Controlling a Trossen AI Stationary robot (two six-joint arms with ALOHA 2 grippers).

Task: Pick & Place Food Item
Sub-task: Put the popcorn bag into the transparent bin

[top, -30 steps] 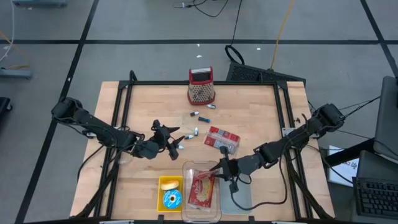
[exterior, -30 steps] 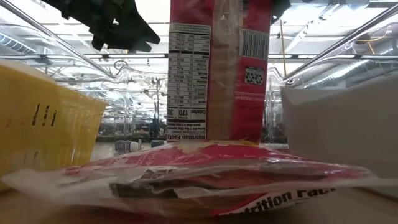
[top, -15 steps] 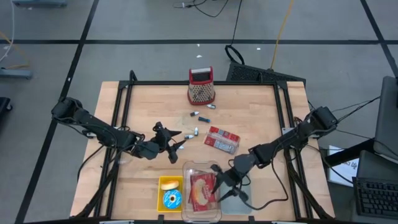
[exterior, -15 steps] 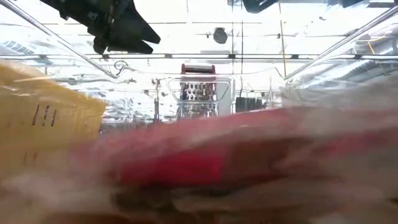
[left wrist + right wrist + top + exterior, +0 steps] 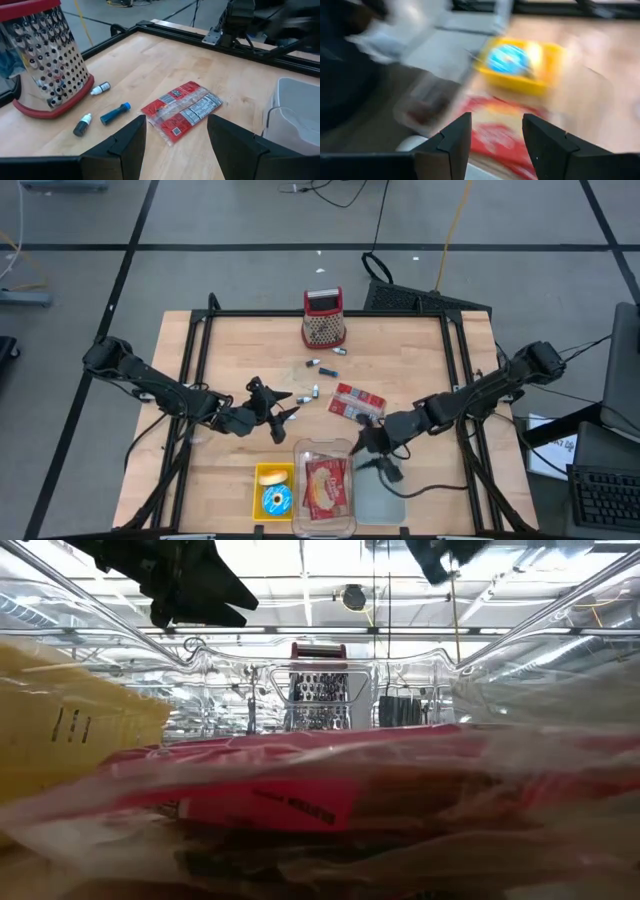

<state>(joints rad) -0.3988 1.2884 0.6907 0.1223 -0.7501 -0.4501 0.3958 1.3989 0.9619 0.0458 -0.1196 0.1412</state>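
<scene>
In the clear bin [image 5: 300, 448] at the table's [image 5: 410, 360] near edge lies the red food packet [image 5: 323, 485]. Right gripper [image 5: 366, 446] hovers just beside the bin's far right corner, jaws open, empty. Left gripper [image 5: 283, 412] hangs mid-table, jaws open (nothing held), facing a second red packet [image 5: 358, 404] near the grater [image 5: 323, 318].

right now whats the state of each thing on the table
left gripper: open, empty, hovering over the table
right gripper: open, empty, beside the clear bin
clear bin: holds a red snack pack, lying flat
second snack pack: flat on the table
grater: upright
yellow tray: holds a blue-topped item
</scene>
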